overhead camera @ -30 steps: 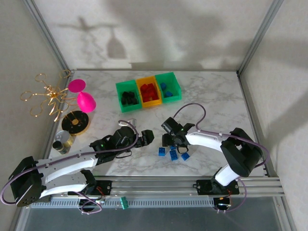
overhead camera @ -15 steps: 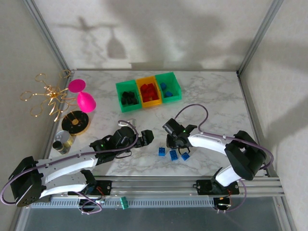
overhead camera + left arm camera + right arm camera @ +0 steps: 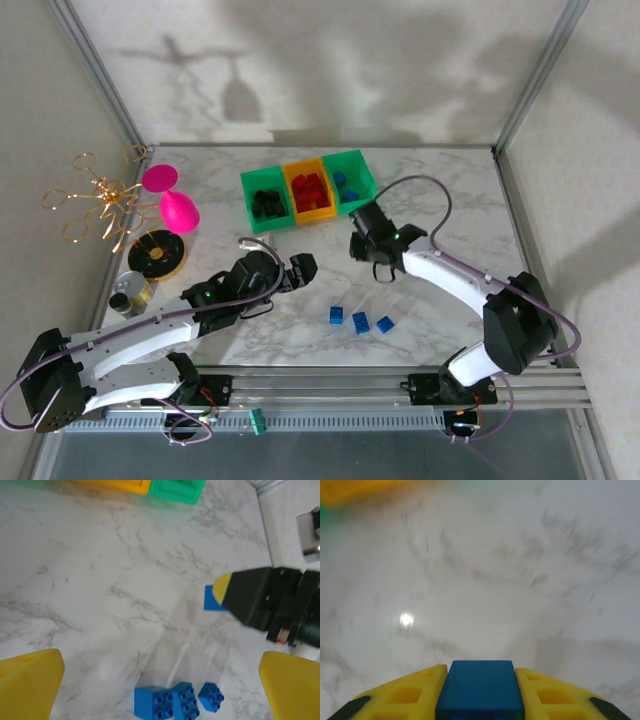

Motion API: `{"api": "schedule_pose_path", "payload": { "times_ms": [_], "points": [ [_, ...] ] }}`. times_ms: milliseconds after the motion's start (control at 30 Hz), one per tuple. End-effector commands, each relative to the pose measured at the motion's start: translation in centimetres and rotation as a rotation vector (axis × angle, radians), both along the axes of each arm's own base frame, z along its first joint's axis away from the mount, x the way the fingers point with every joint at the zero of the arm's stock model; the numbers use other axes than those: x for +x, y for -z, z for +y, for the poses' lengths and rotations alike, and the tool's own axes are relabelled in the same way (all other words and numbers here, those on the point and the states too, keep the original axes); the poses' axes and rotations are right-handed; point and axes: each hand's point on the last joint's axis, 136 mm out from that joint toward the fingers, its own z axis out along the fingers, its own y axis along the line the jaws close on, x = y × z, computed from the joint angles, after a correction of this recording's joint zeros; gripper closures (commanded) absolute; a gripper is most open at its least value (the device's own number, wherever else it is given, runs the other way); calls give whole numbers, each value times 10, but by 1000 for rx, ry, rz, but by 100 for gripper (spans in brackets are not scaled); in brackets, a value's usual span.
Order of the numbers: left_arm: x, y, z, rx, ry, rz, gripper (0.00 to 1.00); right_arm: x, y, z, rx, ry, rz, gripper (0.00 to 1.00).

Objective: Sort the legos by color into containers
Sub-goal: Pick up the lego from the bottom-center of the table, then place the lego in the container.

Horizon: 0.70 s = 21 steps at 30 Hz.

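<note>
**Blue brick in the right claw, its bin close at 11 o'clock**

The right claw is clamped on a blue brick, a plain smooth block held above the tabletop. The right green bin, holding blue pieces, lies near at 11 o'clock, and this arm is the nearer one. The left claw hangs spread wide. Three blue bricks lie at 6 o'clock.

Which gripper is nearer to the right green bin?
Right. The right gripper, holding a blue brick, is just before the right green bin; the left gripper is farther back and leftward.
</note>
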Motion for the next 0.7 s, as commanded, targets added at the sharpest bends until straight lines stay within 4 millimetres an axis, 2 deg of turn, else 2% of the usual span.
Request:
{"api": "schedule_pose_path", "payload": {
  "times_ms": [0,167,333,500,567,667],
  "points": [
    [20,-22,6,15,-46,-55,0,51,-21,-6,-26,17,-110,70],
    [41,-31,10,15,-78,-71,0,121,-35,1,-20,24,-208,70],
    [58,-32,11,23,-95,-73,0,180,-29,16,-51,-7,-269,69],
    [69,-30,12,29,-100,-71,0,219,-14,19,-74,-3,-278,66],
    [72,-29,12,25,-99,-70,0,229,-9,21,-91,-12,-281,62],
    [75,-28,9,23,-93,-68,0,236,-14,24,-101,-24,-314,54]
  ]
}}
